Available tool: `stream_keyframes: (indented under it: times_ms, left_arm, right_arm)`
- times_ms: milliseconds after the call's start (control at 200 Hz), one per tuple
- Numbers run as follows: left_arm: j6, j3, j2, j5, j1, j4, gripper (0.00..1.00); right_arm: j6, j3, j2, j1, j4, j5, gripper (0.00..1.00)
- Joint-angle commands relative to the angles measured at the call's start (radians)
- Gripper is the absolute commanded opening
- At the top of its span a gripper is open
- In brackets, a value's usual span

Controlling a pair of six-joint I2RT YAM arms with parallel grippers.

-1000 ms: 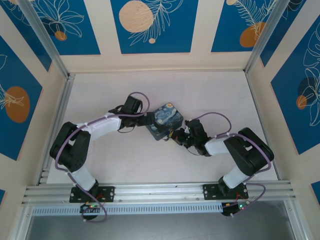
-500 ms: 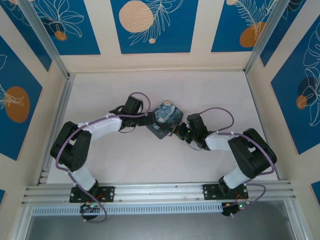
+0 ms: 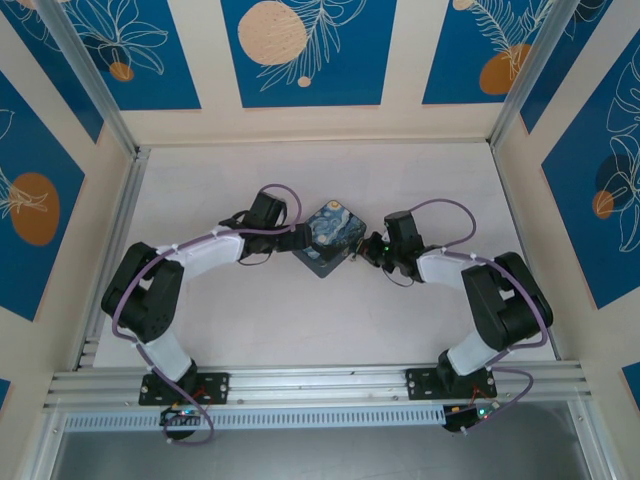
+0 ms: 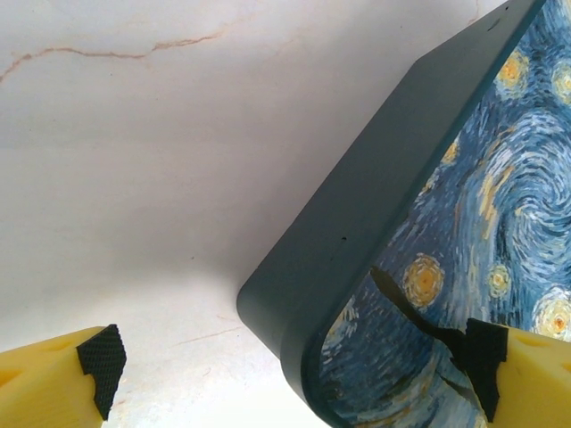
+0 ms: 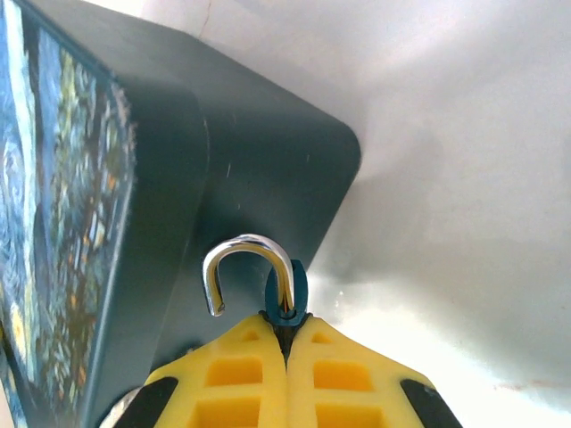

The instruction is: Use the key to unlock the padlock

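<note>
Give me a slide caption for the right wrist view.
Right gripper shut on the padlock, shackle open, beside the box's dark side.

The blue swirl-painted rectangular box lies mid-way on the white table. The left fingers straddle its left corner. The right fingers, at its right, pinch the silver metal padlock just beside its side wall.

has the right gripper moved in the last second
Yes. In the top view the right gripper, shut on the padlock, has swung away from the near rail toward the back wall.
</note>
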Motion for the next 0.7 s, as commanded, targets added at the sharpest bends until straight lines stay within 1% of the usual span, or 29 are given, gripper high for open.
stream_keyframes:
  times_ms: [0,150,320,405,490,555,625,680,695]
  left_arm:
    - [0.044,0.004,0.029,-0.022,-0.011,-0.17,0.99]
    - [0.06,0.047,-0.006,-0.041,-0.011,-0.21,1.0]
    - [0.07,0.081,-0.069,-0.056,-0.003,-0.253,1.0]
    - [0.073,0.09,-0.105,-0.059,0.002,-0.272,1.0]
    - [0.074,0.093,-0.146,-0.06,0.005,-0.291,1.0]
    - [0.074,0.091,-0.179,-0.06,0.008,-0.303,1.0]
    - [0.076,0.084,-0.217,-0.062,0.011,-0.319,1.0]
    - [0.076,0.078,-0.248,-0.062,0.015,-0.33,1.0]
    - [0.076,0.076,-0.258,-0.062,0.015,-0.332,1.0]
  right_arm:
    - [-0.019,-0.055,-0.077,-0.021,-0.028,-0.037,0.0]
    - [0.008,-0.148,-0.149,-0.058,-0.033,-0.068,0.0]
    - [0.025,-0.232,-0.236,-0.098,-0.067,-0.07,0.0]
    - [0.018,-0.254,-0.258,-0.124,-0.089,-0.084,0.07]
    - [0.014,-0.267,-0.276,-0.154,-0.12,-0.099,0.18]
    - [0.011,-0.275,-0.294,-0.169,-0.147,-0.1,0.28]
    - [0.01,-0.277,-0.325,-0.183,-0.193,-0.093,0.36]
    - [0.019,-0.276,-0.352,-0.196,-0.245,-0.082,0.38]
    - [0.023,-0.273,-0.36,-0.201,-0.263,-0.081,0.4]
